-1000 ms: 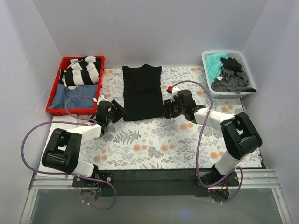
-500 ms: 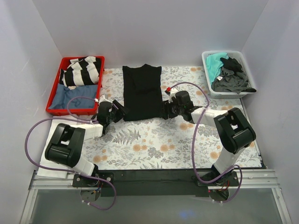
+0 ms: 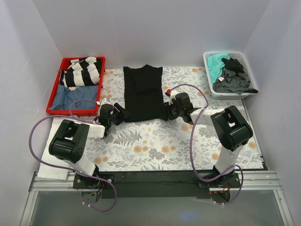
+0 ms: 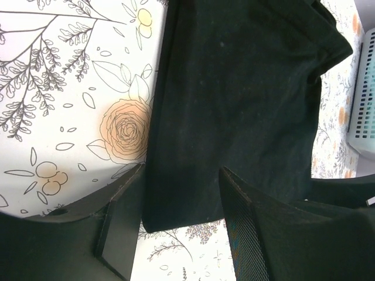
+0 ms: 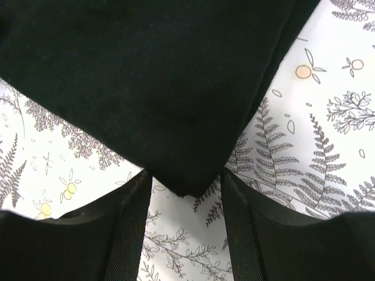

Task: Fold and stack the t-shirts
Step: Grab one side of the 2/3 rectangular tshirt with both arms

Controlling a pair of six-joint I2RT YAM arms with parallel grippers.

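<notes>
Across the middle of the flower-printed bench [image 3: 155,141] lies the plain black cloth t-shirt [image 3: 143,92], narrowed to a long strip with its sleeves tucked in and running away from you towards the back wall. Both arms reach to its near hem, one at each corner.

Your left fingers [image 3: 117,114] stand wide apart, and the left wrist view shows the shirt [image 4: 234,105] with its near left corner lying in the gap between them, nothing pinched. Your right fingers [image 3: 169,112] are spread just as wide. From the right wrist the shirt [image 5: 152,76] shows its other hem corner pointing down between them, also free.

That paired placement makes sense: taking both corners at once should keep the hem straight when it is carried up to the collar for the crosswise fold. Judge the fold as about half done.

The white slatted plastic basket [image 3: 230,95] at the far right holds the teal t-shirt [image 3: 217,63] and the dark grey t-shirt [image 3: 233,80], not yet folded. The red plastic tray [image 3: 70,113] at the far left holds a black-and-white striped garment [image 3: 83,71], likely the stacking place.
</notes>
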